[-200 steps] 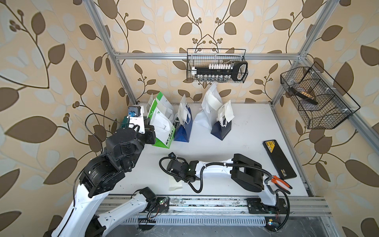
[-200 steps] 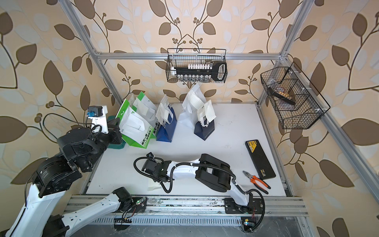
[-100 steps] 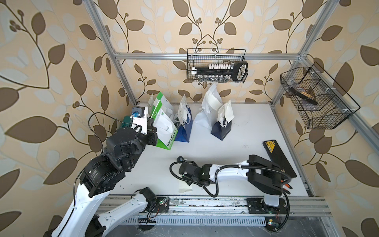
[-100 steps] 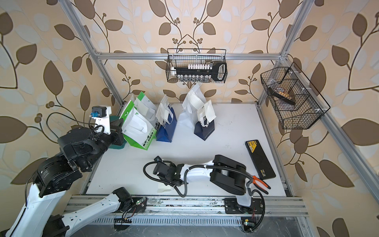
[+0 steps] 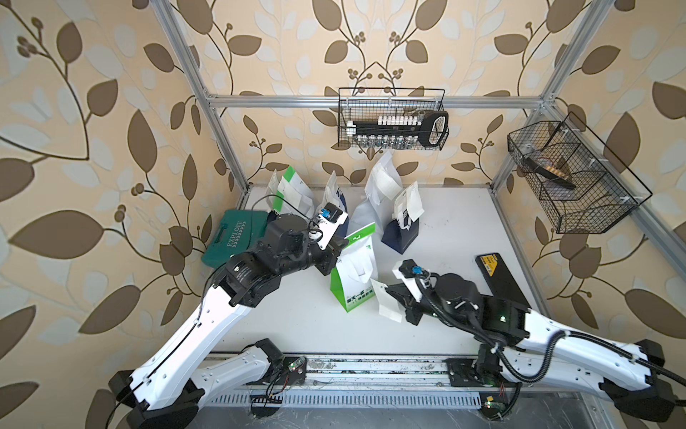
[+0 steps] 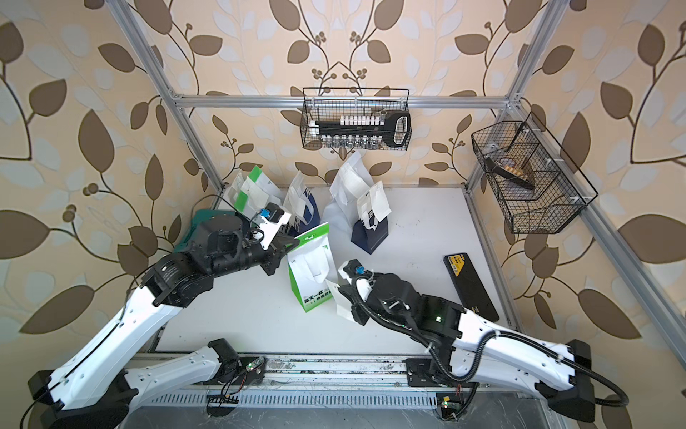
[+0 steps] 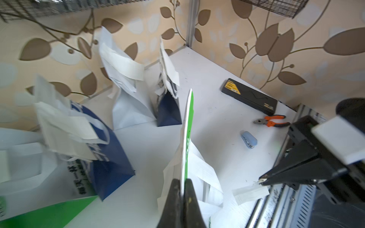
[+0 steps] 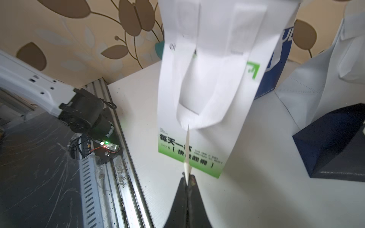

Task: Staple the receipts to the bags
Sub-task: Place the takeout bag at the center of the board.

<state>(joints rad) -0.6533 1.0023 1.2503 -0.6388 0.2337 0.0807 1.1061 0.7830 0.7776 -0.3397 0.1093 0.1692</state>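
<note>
My left claw (image 7: 182, 180) pinches the green bag (image 7: 188, 122); my right claw (image 8: 187, 177) clamps a receipt (image 8: 187, 150) — it may buckle against the bag ahead.

White arms (image 5: 208, 319), black joints (image 5: 256, 275), black cables (image 5: 551, 347).

Beige wallpaper (image 5: 92, 111) printed with brown leaves and pale sprigs covers the walls on three sides. A silver aluminium frame (image 5: 282, 99) runs along the corners and across the back wall. One black wire basket (image 5: 389, 89) hangs from the back bar, and a second wire basket (image 5: 594, 219) hangs on the side wall. Below lies a white counter (image 5: 453, 223), evenly lit.
</note>
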